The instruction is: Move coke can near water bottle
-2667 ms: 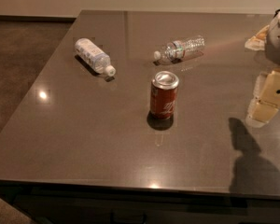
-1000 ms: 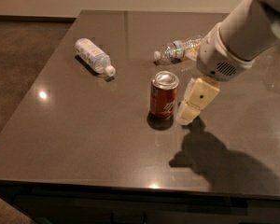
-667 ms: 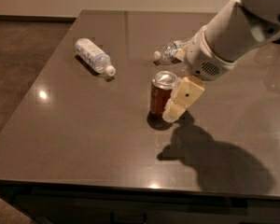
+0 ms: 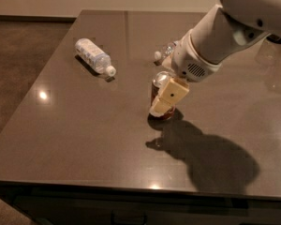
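The coke can (image 4: 157, 85), red-brown with a silver top, stands upright near the middle of the dark table (image 4: 84, 125). My gripper (image 4: 163, 102) is down at the can, its beige tip covering the can's front right side. The water bottle (image 4: 165, 50) lies on its side just behind the can. Only its white cap end and a bit of clear plastic show, and the rest is hidden behind my white arm (image 4: 210, 41).
A second bottle (image 4: 93, 55) with a white, blue-printed label lies on its side at the back left of the table. The table's front edge runs along the bottom of the view. Brown floor lies to the left.
My arm has swung in from the right edge of the view to the coke can. The gripper now overlaps the can's front. The can and both bottles have not moved.
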`<state>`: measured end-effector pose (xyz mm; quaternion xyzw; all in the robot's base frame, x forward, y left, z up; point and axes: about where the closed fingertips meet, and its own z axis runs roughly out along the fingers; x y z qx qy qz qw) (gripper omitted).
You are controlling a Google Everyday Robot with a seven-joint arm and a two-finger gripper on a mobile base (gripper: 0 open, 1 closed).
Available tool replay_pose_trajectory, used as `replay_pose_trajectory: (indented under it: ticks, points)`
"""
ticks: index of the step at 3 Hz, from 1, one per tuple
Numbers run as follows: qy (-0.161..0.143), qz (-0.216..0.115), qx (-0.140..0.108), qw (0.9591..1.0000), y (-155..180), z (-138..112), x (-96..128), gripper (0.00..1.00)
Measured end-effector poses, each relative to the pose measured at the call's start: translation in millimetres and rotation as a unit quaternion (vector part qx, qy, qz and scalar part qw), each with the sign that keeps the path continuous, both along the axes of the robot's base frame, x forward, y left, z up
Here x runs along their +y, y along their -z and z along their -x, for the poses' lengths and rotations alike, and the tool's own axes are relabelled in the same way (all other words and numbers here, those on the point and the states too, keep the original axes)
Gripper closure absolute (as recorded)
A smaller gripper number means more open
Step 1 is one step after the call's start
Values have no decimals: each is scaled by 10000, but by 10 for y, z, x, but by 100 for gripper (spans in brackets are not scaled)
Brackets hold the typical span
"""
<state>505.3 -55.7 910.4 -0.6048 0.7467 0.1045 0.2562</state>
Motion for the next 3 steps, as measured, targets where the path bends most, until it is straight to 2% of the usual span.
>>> replay_pose_trajectory:
  ticks: [1, 2, 3]
  points:
    - [-30, -35, -5, 10000, -17, -60, 49, 49]
    - [-57, -72, -32, 10000, -82, -111, 73, 74]
    - [5, -109, -62, 9999, -216, -343, 65, 95]
